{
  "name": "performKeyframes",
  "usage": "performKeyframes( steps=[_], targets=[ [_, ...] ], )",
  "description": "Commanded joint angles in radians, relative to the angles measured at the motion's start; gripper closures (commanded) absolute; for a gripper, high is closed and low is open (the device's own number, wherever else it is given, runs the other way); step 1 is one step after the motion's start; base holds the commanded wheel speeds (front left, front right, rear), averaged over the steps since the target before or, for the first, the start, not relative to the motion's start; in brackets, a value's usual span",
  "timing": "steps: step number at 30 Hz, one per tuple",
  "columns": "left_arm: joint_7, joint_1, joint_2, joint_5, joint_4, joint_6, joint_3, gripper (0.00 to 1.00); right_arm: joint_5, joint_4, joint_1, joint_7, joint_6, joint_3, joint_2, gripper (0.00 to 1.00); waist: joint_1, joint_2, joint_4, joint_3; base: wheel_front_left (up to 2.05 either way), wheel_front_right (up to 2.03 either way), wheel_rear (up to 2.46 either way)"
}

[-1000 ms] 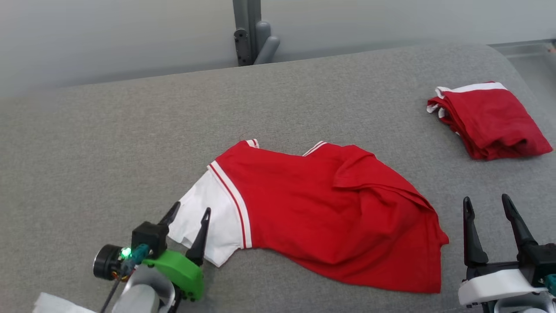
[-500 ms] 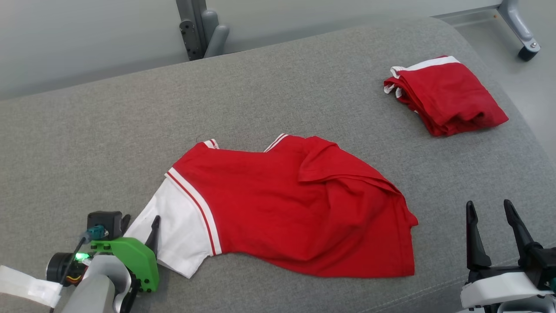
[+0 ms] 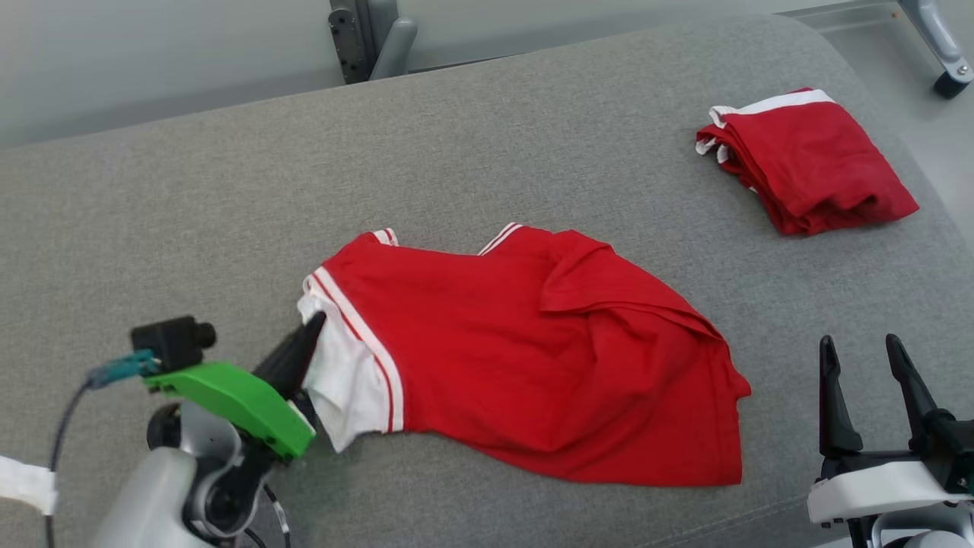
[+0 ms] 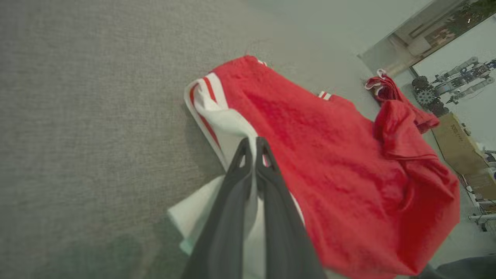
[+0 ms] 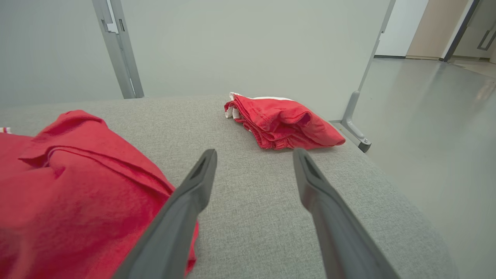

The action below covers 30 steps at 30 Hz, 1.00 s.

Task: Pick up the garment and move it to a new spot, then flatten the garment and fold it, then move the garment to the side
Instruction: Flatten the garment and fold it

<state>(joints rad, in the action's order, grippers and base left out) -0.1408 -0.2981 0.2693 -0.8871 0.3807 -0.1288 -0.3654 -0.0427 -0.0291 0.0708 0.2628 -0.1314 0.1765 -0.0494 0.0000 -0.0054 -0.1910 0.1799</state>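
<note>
1. The red shirt (image 3: 533, 358) lies crumpled in the middle of the grey worktop (image 3: 190, 228). Its white sleeve (image 3: 350, 373) is at the left end, and its right part is folded over on itself. A folded red garment (image 3: 806, 164) sits at the far right, well apart.
2. The left claw (image 4: 254, 143) is clenched on the white sleeve, its fingers pressed together with cloth bunched between them. The sleeve is raised and gathered at the pinch.
3. The right claw (image 3: 864, 354) is released, with its fingers spread. It hovers at the near right, beside the shirt's near right corner, touching nothing.
4. The step in hand looks like the pick-up for moving the shirt. One pinch on a sleeve is a thin hold, so lift slowly and straight up to stop the cloth slipping out.
5. Bring the right claw to the near right corner of the hem. Close it on the flat edge there, not on the folded-over flap, so the shirt hangs between two holds and does not trail.
6. Raise both ends together and level. Clear the worktop before moving sideways, since its rough fabric will likely drag the cloth.
7. Set the shirt down away from the folded red garment, with room to spread it flat.
</note>
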Motion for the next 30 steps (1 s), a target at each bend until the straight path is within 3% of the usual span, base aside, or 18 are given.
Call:
performKeyframes(
  steps=[1, 5, 9, 18, 25, 29, 30],
  targets=[
    [0.006, 0.01, 0.026, -0.057, -0.058, -0.002, 0.022, 1.0, -0.006, 0.0, -0.013, 0.003, 0.001, 0.002, -0.002, 0.0, 0.0, 0.0054, 0.008, 0.002, 0.0, 0.0, 0.0],
    [0.022, 0.033, 0.083, -0.201, -0.24, -0.002, 0.108, 1.0, -0.017, -0.005, -0.008, 0.003, 0.001, -0.007, -0.002, 0.0, 0.0, 0.0054, 0.024, -0.001, 0.0, 0.0, 0.0],
    [0.044, 0.021, 0.128, -0.244, -0.358, 0.02, 0.2, 1.0, -0.023, -0.008, -0.002, 0.003, 0.001, -0.013, -0.002, 0.0, 0.0, 0.0054, 0.04, -0.005, 0.0, 0.0, 0.0],
    [0.023, -0.056, 0.233, -0.224, -0.607, 0.159, 0.337, 1.0, -0.03, -0.017, 0.0, 0.003, 0.001, -0.012, -0.002, 0.0, 0.0, 0.0054, 0.068, -0.019, 0.0, 0.0, 0.0],
    [-0.014, -0.197, 0.24, -0.14, -0.727, 0.256, 0.291, 1.0, -0.04, -0.035, 0.0, 0.003, 0.001, -0.029, -0.002, 0.0, 0.0, 0.0054, 0.076, -0.035, 0.0, 0.0, 0.0],
    [-0.042, -0.249, 0.217, -0.098, -0.743, 0.28, 0.213, 1.0, -0.048, -0.041, -0.005, 0.003, 0.001, -0.039, -0.003, 0.0, 0.0, 0.0054, 0.07, -0.038, 0.0, 0.0, 0.0],
    [-0.057, -0.274, 0.193, -0.062, -0.723, 0.285, 0.145, 1.0, -0.05, -0.048, -0.012, 0.003, 0.001, -0.041, -0.002, 0.0, 0.0, 0.0054, 0.064, -0.039, 0.0, 0.0, 0.0]
  ],
)
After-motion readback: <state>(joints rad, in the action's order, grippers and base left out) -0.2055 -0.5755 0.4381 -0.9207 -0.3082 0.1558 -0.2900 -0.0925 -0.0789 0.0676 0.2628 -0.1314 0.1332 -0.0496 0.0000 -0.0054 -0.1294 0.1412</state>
